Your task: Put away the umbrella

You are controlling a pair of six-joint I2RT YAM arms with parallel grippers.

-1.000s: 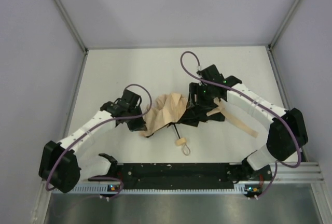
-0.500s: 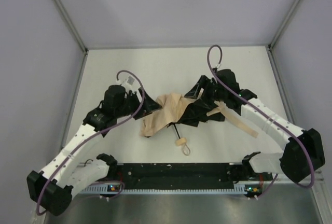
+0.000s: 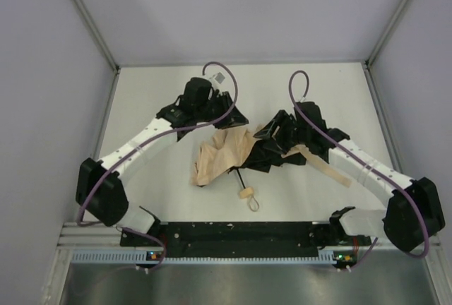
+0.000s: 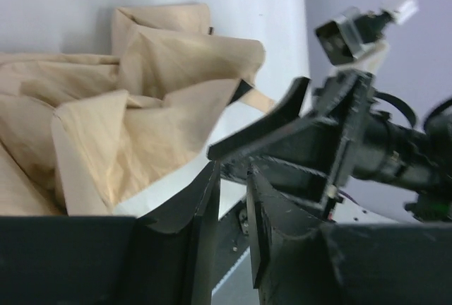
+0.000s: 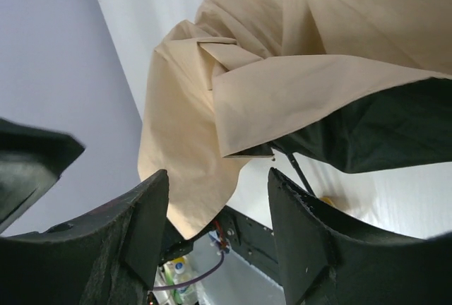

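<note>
Overhead view of a white tabletop [image 3: 325, 93] with two robot arms reaching in from the near edge. The umbrella [image 3: 219, 155] lies in the middle of the tabletop between them. It is a loose, crumpled heap of beige canopy on the left, with its black underside [image 3: 265, 155] turned up on the right. Its thin shaft runs toward the viewer and ends in a small tan handle [image 3: 246, 194] with a loop. A long tan strip [image 3: 332, 171] trails off to the right.

A second ago the left gripper [image 3: 239, 117] sat low at the left edge of the canopy with its jaws shut. It has since let go, swung up and across, and now sits at the far side of the heap. Its jaws stand a narrow gap apart with nothing between them (the wrist view shows bare tabletop through the slot). The right gripper [image 5: 217, 178] hovers over the black folds much as before. Its jaws are wide apart, and the fabric lies beyond them rather than pinched.

The heap and the handle have barely shifted. At this moment nothing holds the umbrella, and the canopy is not yet gathered or bound. The left arm appears to be lining up a fresh grab, so most of the task looks still ahead.
</note>
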